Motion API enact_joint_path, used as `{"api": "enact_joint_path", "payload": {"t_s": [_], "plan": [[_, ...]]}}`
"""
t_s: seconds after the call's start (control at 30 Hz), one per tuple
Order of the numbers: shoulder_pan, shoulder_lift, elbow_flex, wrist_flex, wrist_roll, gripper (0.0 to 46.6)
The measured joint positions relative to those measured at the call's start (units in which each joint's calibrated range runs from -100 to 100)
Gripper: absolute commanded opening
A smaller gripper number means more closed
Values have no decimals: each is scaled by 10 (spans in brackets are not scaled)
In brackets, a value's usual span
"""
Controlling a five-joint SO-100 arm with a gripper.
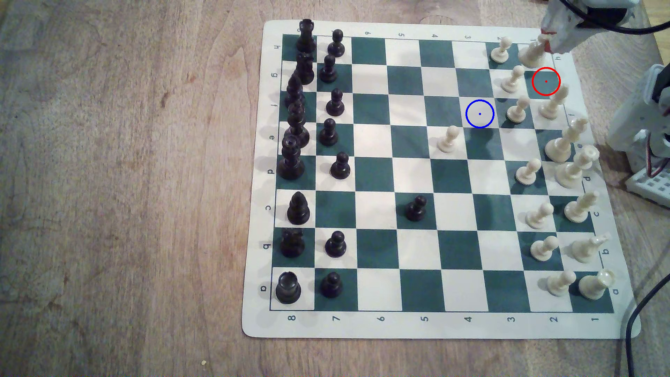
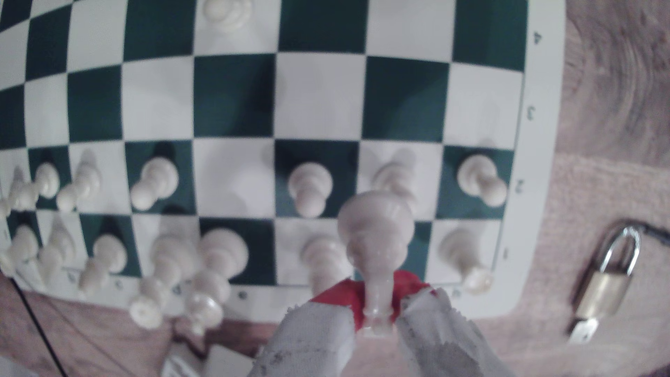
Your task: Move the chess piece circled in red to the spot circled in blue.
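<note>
In the exterior view, the gripper holds the knight up near the board's far right corner. The red square is bare; the blue spot waits. In the wrist view, the fingers pinch the cream knight, round base up front.

Exterior view high above the chessboard looking down, wrist view close over its cream-piece edge
</note>
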Motion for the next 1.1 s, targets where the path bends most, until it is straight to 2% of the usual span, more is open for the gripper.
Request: {"api": "enact_joint_path", "payload": {"t_s": [0.2,0.3,0.33,0.37,0.63,0.8,1.1], "plan": [[-77,46,-47,-1,-42,3],[-97,69,-52,-12,-60,3],[-109,88,-54,-18,-74,3],[-117,94,-54,-20,-76,4],[-143,149,-55,-59,-130,4],[-130,166,-33,-92,-147,4],[-116,209,-21,-99,-148,4]]}}
